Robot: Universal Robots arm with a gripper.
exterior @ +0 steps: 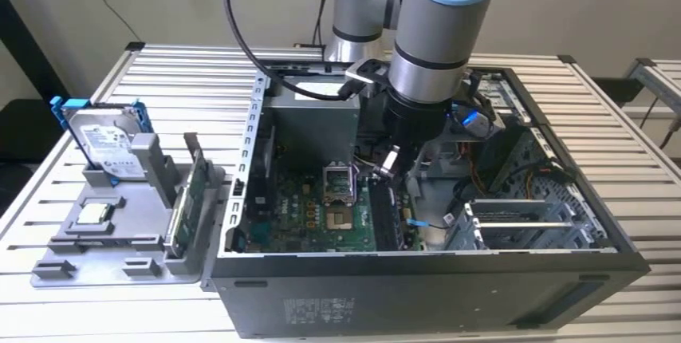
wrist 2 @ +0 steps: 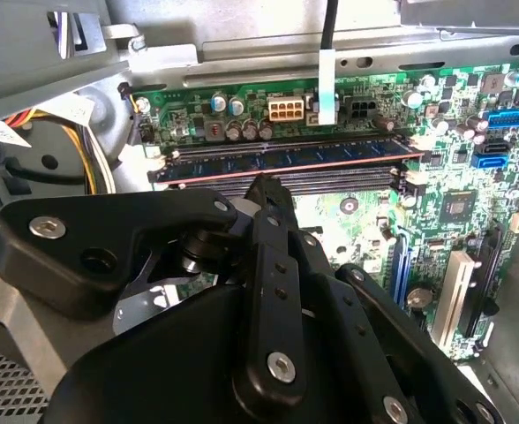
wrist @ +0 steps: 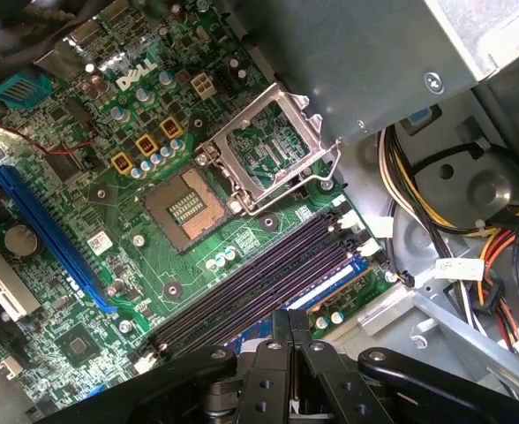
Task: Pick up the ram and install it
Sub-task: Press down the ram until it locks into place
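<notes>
The ram [wrist 2: 330, 157] stands on edge in the outermost memory slot of the green motherboard [wrist 2: 357, 208], with the latches at its ends against it. In the first wrist view the ram [wrist: 334, 284] shows as a blue strip running under the fingers. My gripper [wrist 2: 264, 187] hangs just over the slots, its black fingers pressed together, its tip beside the stick's top edge and not around it. The gripper also appears in the first wrist view [wrist: 291, 320] and, deep inside the open case, in the exterior view [exterior: 390, 169].
The open computer case [exterior: 426, 263] walls in the arm, with cables and a drive cage [exterior: 521, 215] toward the exterior view's right. The open processor socket [wrist: 184, 208] lies near the slots. Outside, a grey fixture [exterior: 117, 239] holds a hard drive [exterior: 107, 139] and a green card [exterior: 191, 199].
</notes>
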